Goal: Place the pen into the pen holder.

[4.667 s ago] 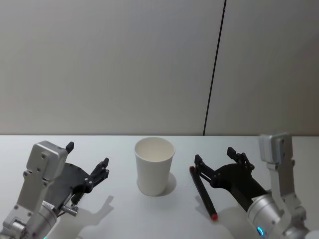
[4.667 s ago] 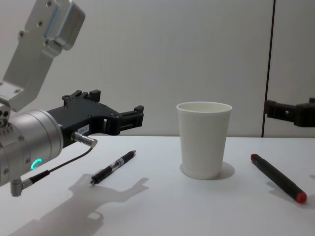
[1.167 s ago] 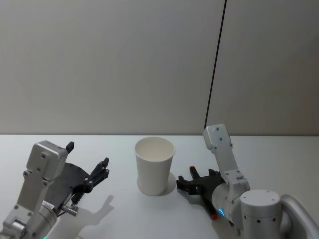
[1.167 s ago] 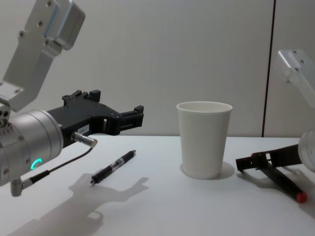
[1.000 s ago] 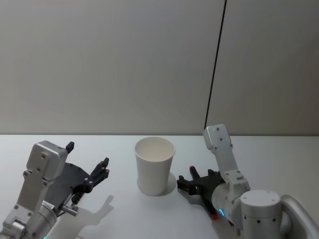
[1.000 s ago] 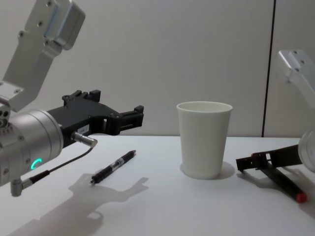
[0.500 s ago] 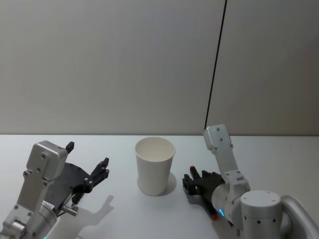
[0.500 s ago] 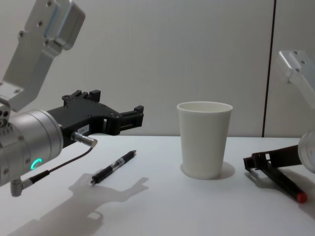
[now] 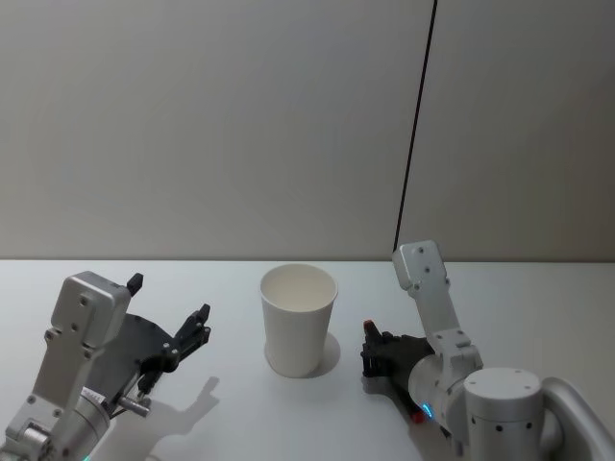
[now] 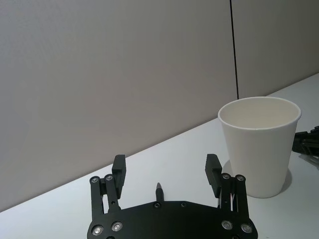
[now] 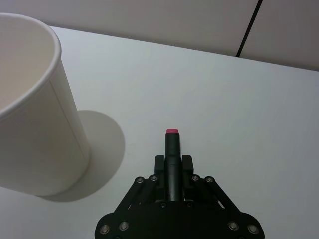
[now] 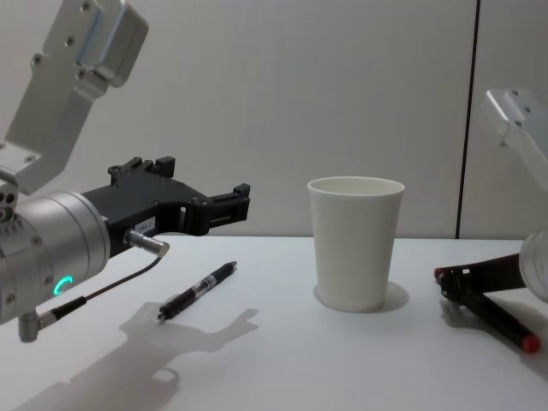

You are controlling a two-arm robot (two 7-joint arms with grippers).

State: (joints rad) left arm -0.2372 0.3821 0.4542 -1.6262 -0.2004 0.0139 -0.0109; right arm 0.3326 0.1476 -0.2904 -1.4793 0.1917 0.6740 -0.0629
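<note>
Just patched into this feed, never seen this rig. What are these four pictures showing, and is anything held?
This is a robot with two arms, each ending in a claw. One picture looks down from its head, one across the table from its chest, and one comes from each wrist. On the table stands a paper cup, with a black pen to the left and a red-tipped pen to the right. The right claw is shut on the red-tipped pen, low beside the cup; the pen appears to lie on the table. The left claw hovers open above the black pen, holding nothing.
</note>
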